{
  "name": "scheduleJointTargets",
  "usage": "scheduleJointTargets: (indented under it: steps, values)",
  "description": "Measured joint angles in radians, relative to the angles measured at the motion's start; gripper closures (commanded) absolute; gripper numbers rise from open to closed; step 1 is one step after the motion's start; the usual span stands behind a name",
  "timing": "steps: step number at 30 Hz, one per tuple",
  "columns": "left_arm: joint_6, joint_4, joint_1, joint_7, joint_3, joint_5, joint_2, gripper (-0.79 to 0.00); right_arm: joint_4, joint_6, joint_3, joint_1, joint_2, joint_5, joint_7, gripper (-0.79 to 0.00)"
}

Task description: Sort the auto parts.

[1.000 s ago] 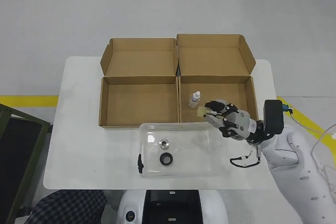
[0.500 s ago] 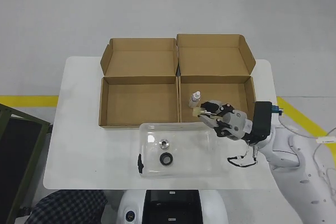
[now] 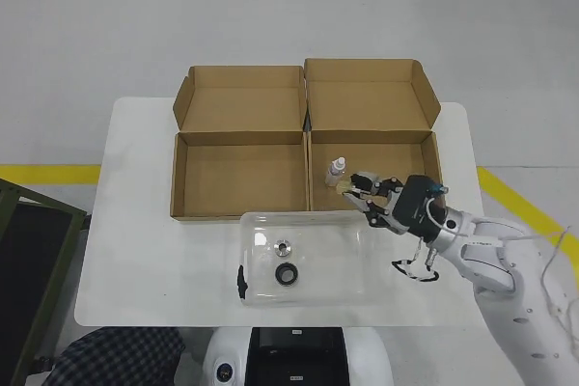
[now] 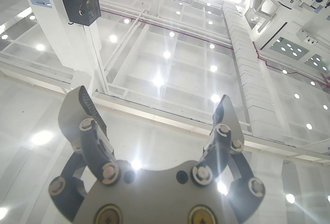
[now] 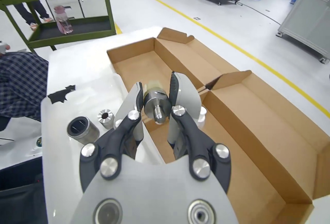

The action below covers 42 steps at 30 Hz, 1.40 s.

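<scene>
My right gripper (image 5: 155, 92) (image 3: 357, 189) is shut on a metal threaded fitting (image 5: 155, 104) with a pale cap, held over the near edge of the right cardboard box (image 3: 405, 159). A small white bottle (image 3: 336, 171) stands in that box, close beside the gripper. In the clear plastic tray (image 3: 347, 280) lie a dark ring bushing (image 3: 287, 274) (image 5: 82, 130) and a small silver cylinder (image 3: 284, 247) (image 5: 105, 118). My left gripper (image 4: 154, 111) is open, pointing up at the ceiling, nothing between its fingers.
The left cardboard box (image 3: 198, 183) stands next to the right one, both with lids open toward the far side. A strip of black tape (image 5: 62, 96) sits at the tray's end. A green cart (image 5: 64, 3) stands beyond the table.
My right gripper, holding the fitting, has turned and shifted slightly toward the right box and the white bottle. The tray parts have not moved.
</scene>
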Motion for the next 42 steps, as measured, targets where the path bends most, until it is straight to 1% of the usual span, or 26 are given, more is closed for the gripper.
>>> scheduleJointTargets:
  steps: [6,10,15,20,27,33,42]
  values:
    - [0.000,0.000,0.000,0.000,0.000,0.000,0.000,-0.785,0.012,0.048,0.019,0.000,0.003,-0.053,0.064,0.000]
    - [0.000,0.000,0.000,0.000,0.000,0.000,0.000,-0.785,0.017,0.079,0.027,0.010,0.006,-0.085,0.130,0.000]
    - [0.000,0.000,0.000,0.000,0.000,0.000,0.000,-0.785,0.061,0.099,0.011,0.055,0.003,-0.066,0.190,0.000]
    - [0.000,0.000,0.000,0.000,0.000,0.000,0.000,-0.785,0.119,0.113,-0.025,0.126,-0.001,-0.058,0.272,0.000]
    - [0.000,0.000,0.000,0.000,0.000,0.000,0.000,-0.785,0.188,0.106,-0.090,0.222,-0.007,-0.071,0.394,0.000]
    - [0.000,0.000,0.000,0.000,0.000,0.000,0.000,-0.785,0.248,0.106,-0.150,0.282,-0.017,-0.072,0.446,0.000]
    - [0.000,0.000,0.000,0.000,0.000,0.000,0.000,-0.785,0.382,0.111,-0.253,0.395,-0.040,-0.056,0.501,0.000]
